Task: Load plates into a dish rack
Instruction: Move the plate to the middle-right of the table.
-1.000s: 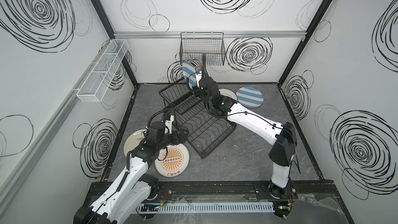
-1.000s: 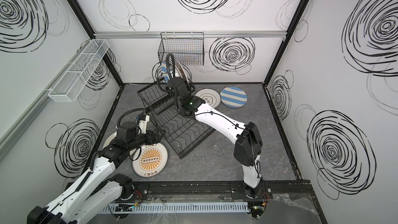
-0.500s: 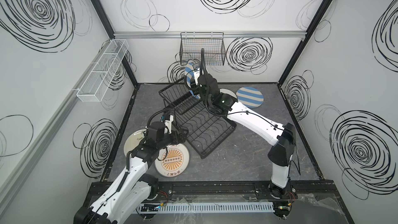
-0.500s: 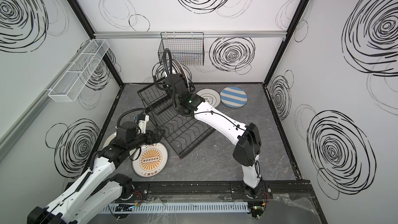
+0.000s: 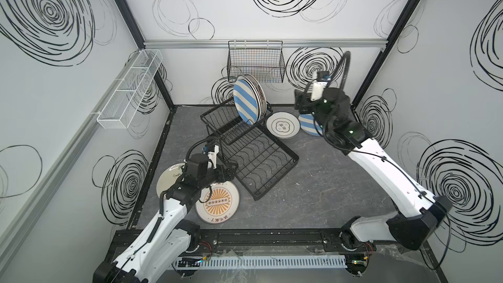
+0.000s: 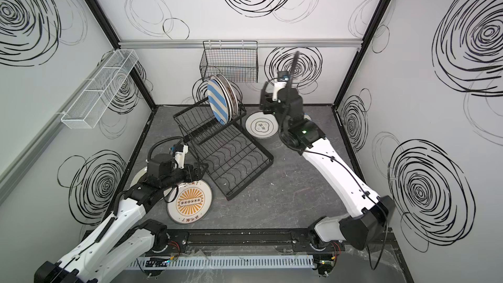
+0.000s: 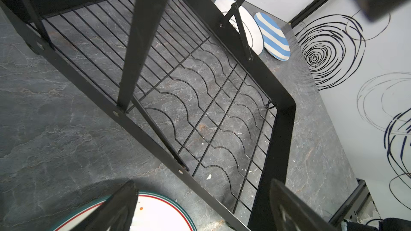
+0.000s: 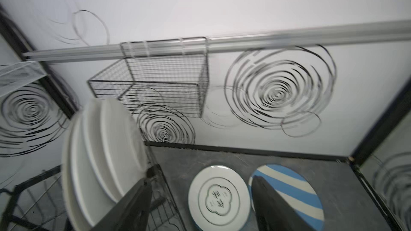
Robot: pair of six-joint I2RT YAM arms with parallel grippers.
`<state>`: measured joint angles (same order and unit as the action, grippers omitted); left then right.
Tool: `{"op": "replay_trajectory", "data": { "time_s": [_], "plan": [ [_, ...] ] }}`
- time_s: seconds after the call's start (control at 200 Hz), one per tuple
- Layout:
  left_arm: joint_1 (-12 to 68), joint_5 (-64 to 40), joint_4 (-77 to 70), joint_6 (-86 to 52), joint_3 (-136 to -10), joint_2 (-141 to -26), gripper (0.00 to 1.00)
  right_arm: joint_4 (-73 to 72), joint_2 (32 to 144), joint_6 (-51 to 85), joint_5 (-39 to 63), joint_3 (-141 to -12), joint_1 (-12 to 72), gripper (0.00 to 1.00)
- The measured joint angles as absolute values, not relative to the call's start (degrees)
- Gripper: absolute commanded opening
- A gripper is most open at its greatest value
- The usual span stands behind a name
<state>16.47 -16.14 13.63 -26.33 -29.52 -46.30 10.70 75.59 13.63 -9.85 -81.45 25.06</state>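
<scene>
Plates (image 5: 246, 102), blue-striped one foremost, stand upright in the raised basket of the dish rack (image 5: 261, 170). The right tool (image 5: 298, 104), a second ago closed on the striped plate at the rack, has released it and drawn clear of the rack, jaws apart and empty: one more plate is loaded. The left tool (image 5: 230, 171), jaws apart, stays at the rack's near corner.

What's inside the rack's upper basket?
In the upper basket a blue-white striped plate stands on edge; more plates stand behind it, mostly covered, number unclear.
</scene>
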Motion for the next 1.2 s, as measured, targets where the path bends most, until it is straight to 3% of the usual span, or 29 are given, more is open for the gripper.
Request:
{"op": "replay_trajectory", "data": {
  "time_s": [0.245, 0.455, 0.585, 0.69, 0.82, 1.021, 1.201],
  "plan": [
    [19.66, -15.0, 13.61, -26.3, -29.52, -46.26, 0.96, 1.93, 71.99, 27.27, 12.75, -54.63, -0.21, 0.76],
    [20.91, -14.44, 13.54, -26.3, -29.52, -45.95, 0.96, -4.67, 84.42, 33.54, 23.31, -47.68, -9.69, 0.74],
    [20.91, -14.33, 13.28, -26.3, -29.45, -45.98, 0.96, -2.92, 94.43, 31.7, 22.57, -55.42, -9.58, 0.71],
    [20.91, -14.33, 13.04, -26.3, -29.34, -45.98, 0.96, -2.11, 103.5, 29.39, 21.69, -67.33, -8.03, 0.6],
    [20.91, -14.31, 12.97, -26.3, -29.26, -45.54, 0.96, 0.3, 115.63, 28.08, 23.33, -83.7, -7.53, 0.56],
    [20.91, -14.35, 12.62, -26.28, -29.12, -44.88, 0.96, 6.15, 128.99, 26.65, 23.77, -98.98, -6.94, 0.57],
    [20.91, -14.35, 12.58, -26.11, -29.12, -44.77, 0.96, 11.03, 133.95, 24.91, 22.57, -103.48, -5.39, 0.6]
  ]
}}
